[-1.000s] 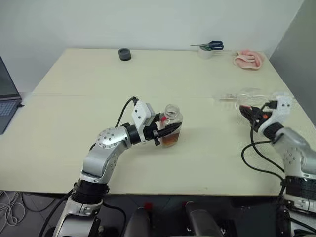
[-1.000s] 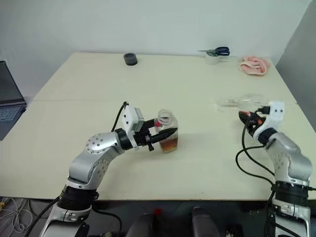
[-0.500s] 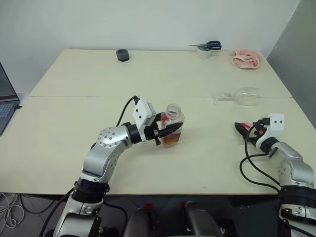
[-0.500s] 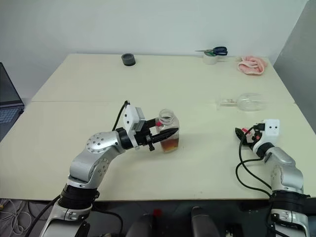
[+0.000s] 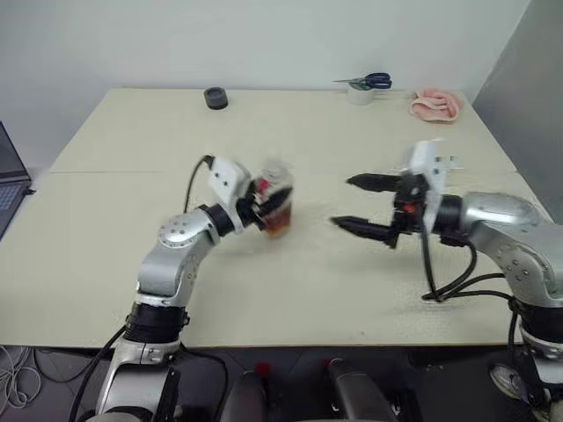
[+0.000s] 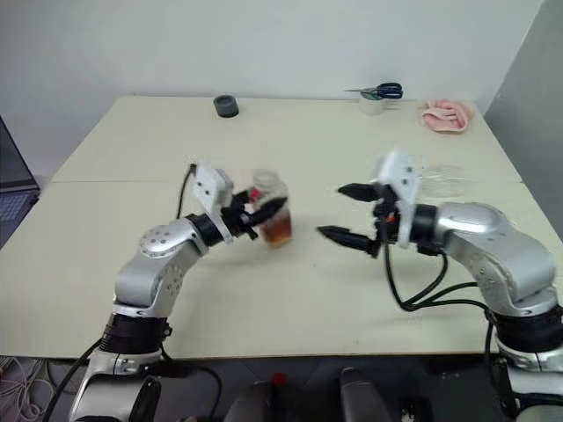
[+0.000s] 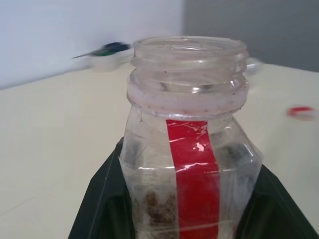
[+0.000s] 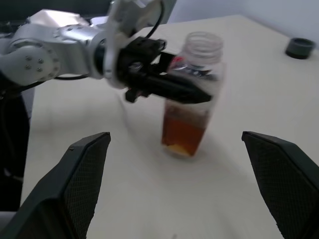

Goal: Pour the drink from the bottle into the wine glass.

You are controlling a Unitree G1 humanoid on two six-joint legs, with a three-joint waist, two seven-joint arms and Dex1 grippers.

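Observation:
My left gripper (image 5: 278,203) is shut on the bottle (image 5: 274,199), a clear squarish one with a red label strip (image 7: 195,179) and an open, capless mouth (image 7: 189,49). It holds the bottle roughly upright, just over the table. The amber drink (image 8: 182,133) fills the bottle's lower part. My right gripper (image 5: 343,202) is open wide, level with the bottle and a short way to its right, pointing at it with nothing between its fingers. The wine glass (image 6: 447,179) lies on its side on the table behind my right forearm, partly hidden.
Along the table's far edge (image 5: 290,89) are a small black round object (image 5: 214,97), scissors on a white roll (image 5: 362,85) and a pink cloth (image 5: 433,102). A laptop (image 5: 7,180) sits off the left side. A small red and white piece (image 7: 301,112) lies on the table.
My right gripper left the wine glass lying at the right, swung left across the table and opened wide facing the bottle. My left gripper carried the bottle a little left and farther away.

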